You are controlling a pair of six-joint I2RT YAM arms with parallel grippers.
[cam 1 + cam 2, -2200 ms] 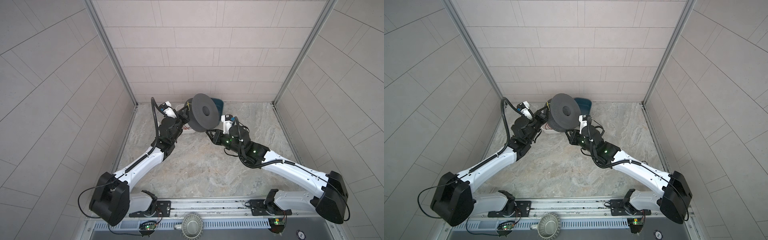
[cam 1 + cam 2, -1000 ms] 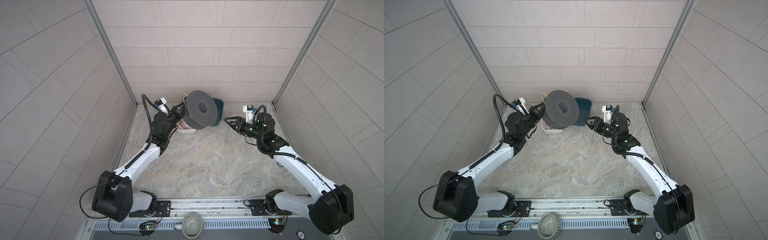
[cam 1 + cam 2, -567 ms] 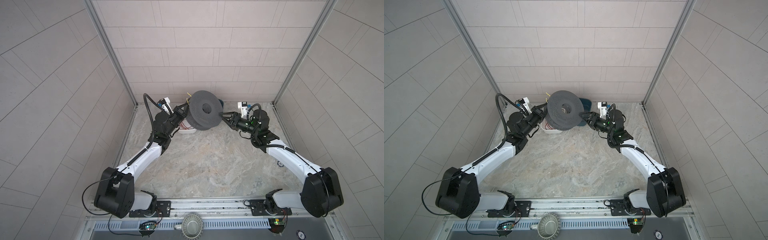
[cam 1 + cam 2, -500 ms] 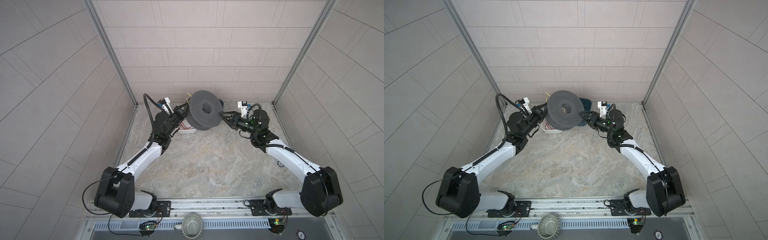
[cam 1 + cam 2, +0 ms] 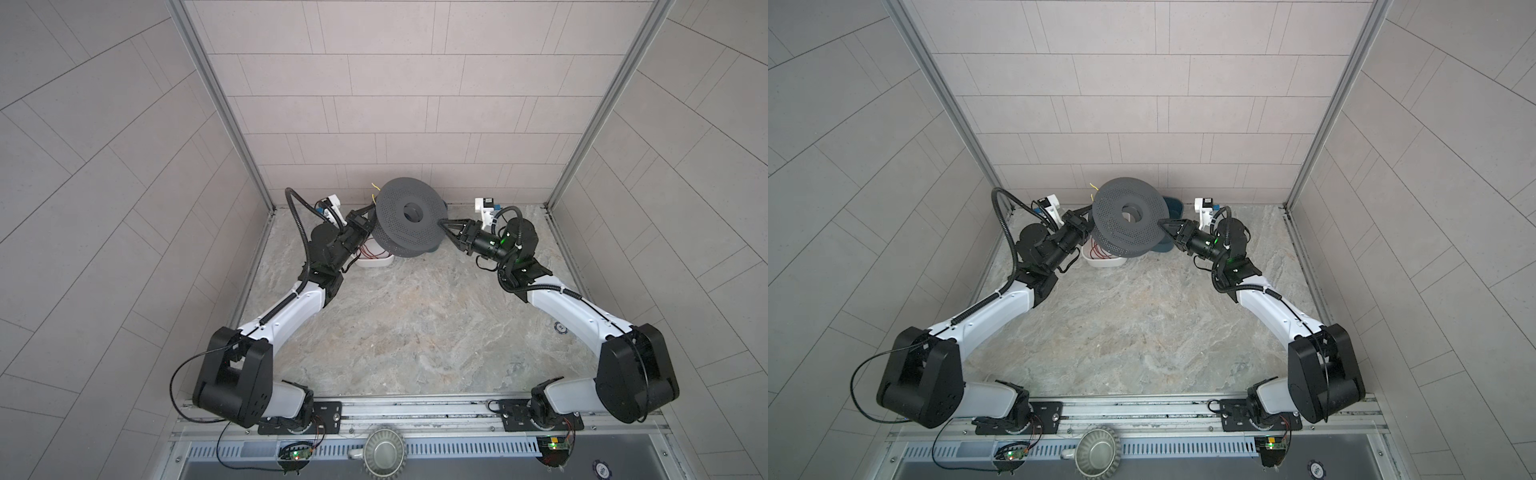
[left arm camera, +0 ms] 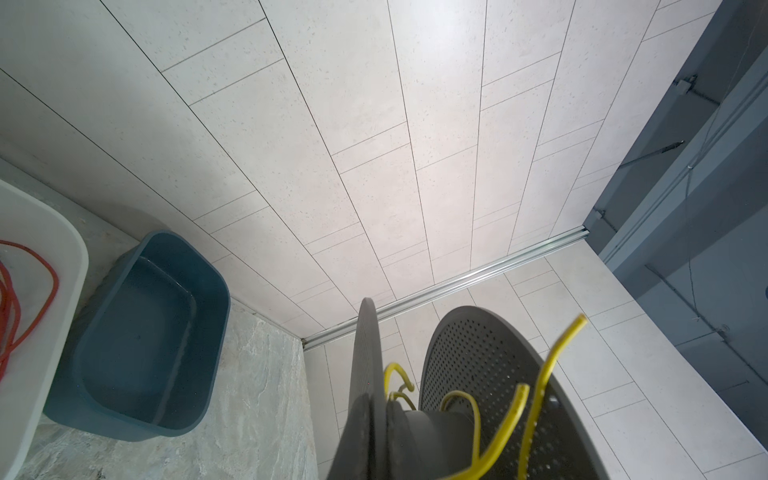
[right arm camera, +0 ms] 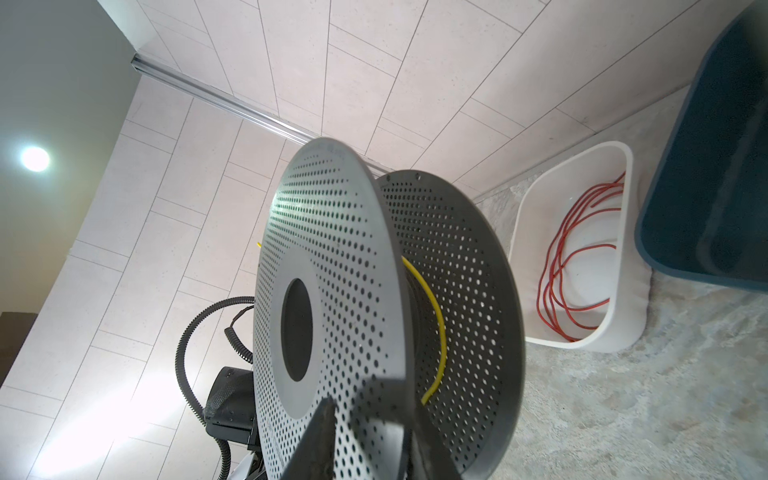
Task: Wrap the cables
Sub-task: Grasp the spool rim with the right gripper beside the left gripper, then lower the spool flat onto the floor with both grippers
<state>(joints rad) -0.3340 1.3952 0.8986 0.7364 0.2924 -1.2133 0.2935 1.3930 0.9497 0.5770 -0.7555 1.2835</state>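
A grey perforated spool (image 5: 409,220) (image 5: 1127,218) hangs in the air at the back of the table, tilted. The yellow cables (image 7: 438,324) curve round its core between the two flanges. Loose yellow ends (image 6: 511,415) stick out near my left gripper and show as small tips (image 5: 375,192) in a top view. My left gripper (image 5: 370,212) (image 6: 380,419) is shut on the thin edge of one flange at the spool's left side. My right gripper (image 5: 444,222) (image 7: 370,411) straddles the rim of the upper flange on the right. One finger is in front and one behind, with a small gap still showing.
Under and left of the spool stands a white tray (image 5: 1104,262) (image 7: 582,345) holding a coil of red wire (image 7: 557,270). A dark blue bin (image 5: 1173,208) (image 6: 145,291) sits beside it against the back wall. Tiled walls close in the back and both sides.
My right gripper swung in from the right to the spool's rim and its jaws narrowed around the flange. The left gripper kept its hold, and the spool shifted slightly.
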